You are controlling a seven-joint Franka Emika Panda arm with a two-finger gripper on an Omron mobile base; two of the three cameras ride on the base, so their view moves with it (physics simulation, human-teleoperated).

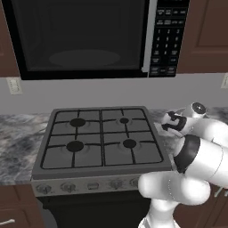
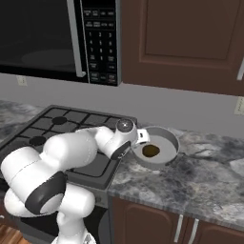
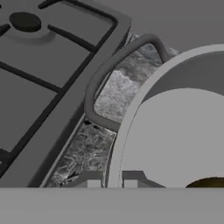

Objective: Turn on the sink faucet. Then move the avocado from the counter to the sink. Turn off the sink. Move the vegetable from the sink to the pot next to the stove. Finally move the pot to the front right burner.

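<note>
The round grey metal pot (image 2: 157, 148) stands on the grey marbled table (image 2: 200, 183) just to the right of the black four-burner gas stove (image 1: 101, 136). The dark green-brown avocado (image 2: 150, 151) lies inside the pot. The tool (image 3: 113, 181) is clenched on the pot's rim, beside its looped grey handle (image 3: 103, 78).
</note>
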